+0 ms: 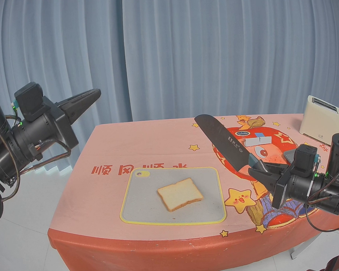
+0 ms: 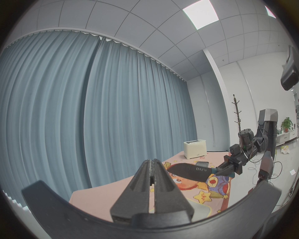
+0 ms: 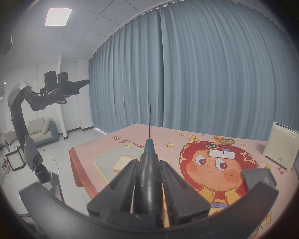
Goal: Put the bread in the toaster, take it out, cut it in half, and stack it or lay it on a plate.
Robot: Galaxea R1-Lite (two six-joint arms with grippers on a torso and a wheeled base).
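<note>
Pale blue curtains behind; in front, a pink cartoon-print surface (image 1: 103,152). Near its 6 o'clock edge, a grey cutting board (image 1: 141,208) with a yellow rim, and flat at its middle the bread slice (image 1: 180,194), whole and uncut. Far off at 2 o'clock, the white toaster (image 1: 321,120). At 3 o'clock from the bread slice, the right claw (image 1: 254,170), clamped tight on the handle of a black knife (image 1: 224,142), blade raised clear of the surface, slanting toward 11 o'clock and not yet over the cutting board. At 9 o'clock, high and well apart from the surface, the left claw (image 1: 96,93), fingers pressed together on nothing. Cutting likely next, with plenty to go wrong. With nothing pinning the bread slice, a risk of it skidding or turning under a dragged blade, leaving a ragged or lopsided cut. With the grip on the handle alone, a chance of the knife pivoting under downward load and landing off the middle line. Too much press, too little sawing: soft bread squashed rather than halved. Possible too, the light cutting board creeping on the cloth.
</note>
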